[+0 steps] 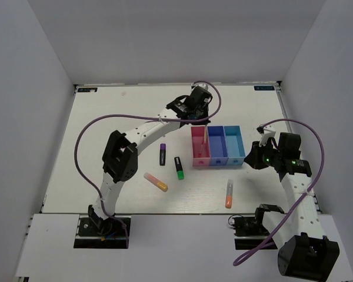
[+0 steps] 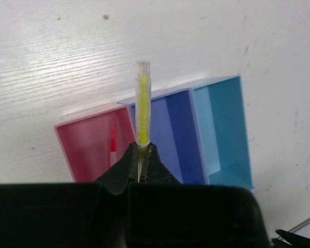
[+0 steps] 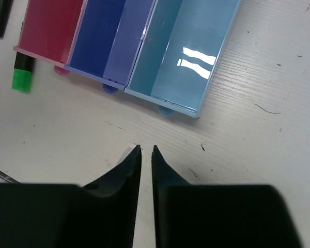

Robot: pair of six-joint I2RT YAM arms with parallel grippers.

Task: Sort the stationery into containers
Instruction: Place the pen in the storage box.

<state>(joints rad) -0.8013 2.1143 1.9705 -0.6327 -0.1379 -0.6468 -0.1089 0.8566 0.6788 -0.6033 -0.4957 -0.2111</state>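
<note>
Your left gripper clamps the thin yellow pen above the wall between pink bin and dark blue bin. Your right gripper hovers empty, jaws a slit apart, beside the light blue bin.

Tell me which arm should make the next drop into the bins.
Left. The left end effector is shut on the thin yellow pen, about over the wall between the pink bin and dark blue bin. The right end effector holds nothing, beside the light blue bin.
</note>
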